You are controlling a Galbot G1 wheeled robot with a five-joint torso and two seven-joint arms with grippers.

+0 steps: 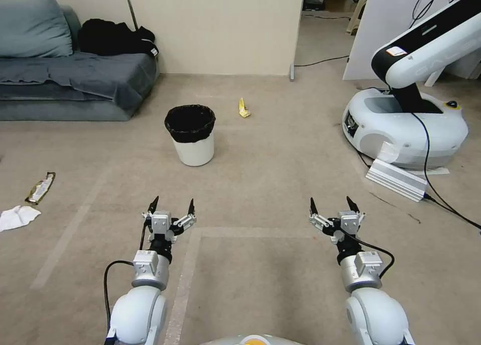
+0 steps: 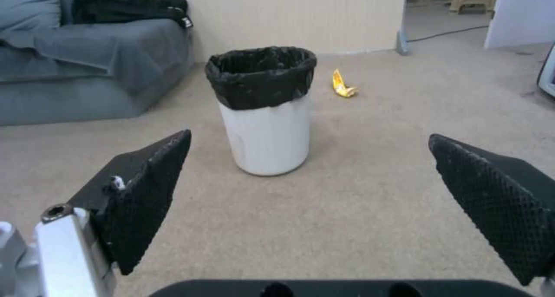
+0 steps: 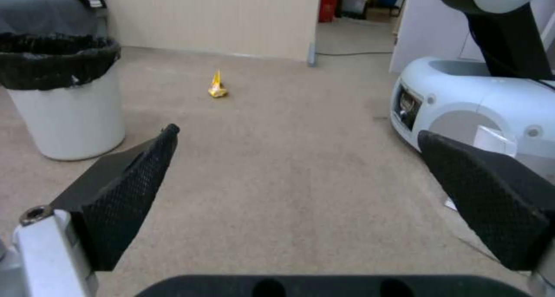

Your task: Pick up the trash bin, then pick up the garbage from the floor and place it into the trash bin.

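Observation:
The trash bin [image 1: 191, 143], a small white pail with a black bag folded over its rim, stands upright on the carpet ahead and slightly left; it is also in the left wrist view [image 2: 267, 132] and the right wrist view [image 3: 66, 115]. Garbage lies scattered: a yellow wrapper [image 1: 243, 108] [image 2: 342, 85] [image 3: 217, 87] beyond the bin to its right, a brown-gold wrapper [image 1: 41, 187] and a white tissue [image 1: 17, 217] at the far left. My left gripper [image 1: 172, 204] hangs open short of the bin. My right gripper [image 1: 330, 206] is open too, over bare carpet.
A grey sofa [image 1: 75, 79] with black clothing stands at the back left. A large white robot base [image 1: 401, 127] with a black cable [image 1: 436, 185] and a silver ribbed box [image 1: 396, 179] sits at the right. A beige partition wall [image 1: 215, 27] closes the back.

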